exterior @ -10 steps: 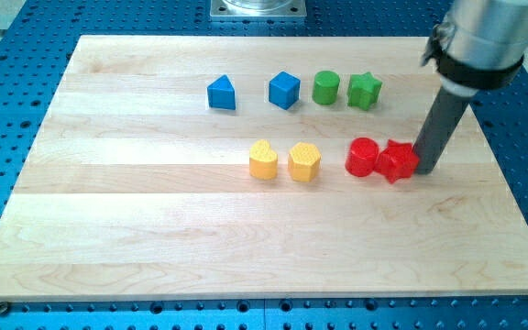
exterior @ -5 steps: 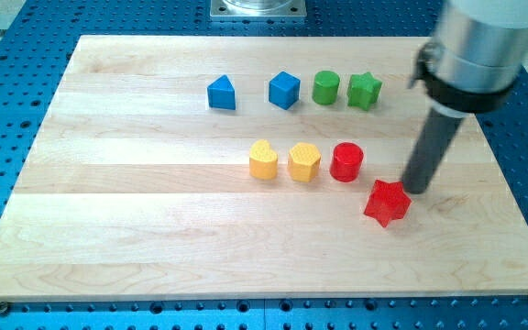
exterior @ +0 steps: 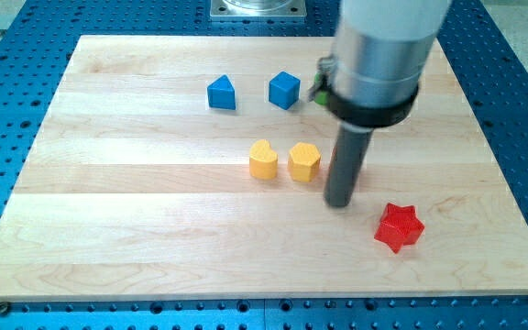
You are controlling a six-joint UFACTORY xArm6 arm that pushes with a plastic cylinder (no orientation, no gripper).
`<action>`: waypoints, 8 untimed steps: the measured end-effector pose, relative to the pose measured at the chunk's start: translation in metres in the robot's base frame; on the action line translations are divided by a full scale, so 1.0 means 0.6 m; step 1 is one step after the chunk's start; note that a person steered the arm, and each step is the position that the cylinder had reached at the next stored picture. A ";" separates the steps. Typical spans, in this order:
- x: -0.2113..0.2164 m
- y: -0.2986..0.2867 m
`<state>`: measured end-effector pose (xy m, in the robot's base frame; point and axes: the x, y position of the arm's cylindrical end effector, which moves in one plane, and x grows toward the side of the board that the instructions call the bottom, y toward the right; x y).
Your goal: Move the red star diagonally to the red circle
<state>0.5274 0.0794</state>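
Note:
The red star [exterior: 400,226] lies on the wooden board [exterior: 117,229] at the view's lower right. My tip [exterior: 340,203] rests on the board to the left of the star and slightly above it, a short gap apart, not touching it. The rod stands in front of the red circle, which is almost wholly hidden; I can make out only a thin red edge [exterior: 365,170] at the rod's right side.
A yellow heart [exterior: 263,159] and a yellow hexagon-like block [exterior: 304,161] sit just left of the rod. A blue block [exterior: 221,93] and a blue cube [exterior: 284,89] are near the top. The arm hides the green blocks except a sliver [exterior: 320,90].
The red star has slid from beside the red circle down and right. My tip has swung from the star's right side to the left, in front of the red circle.

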 end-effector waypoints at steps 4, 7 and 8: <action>0.052 0.061; 0.056 0.110; 0.062 0.223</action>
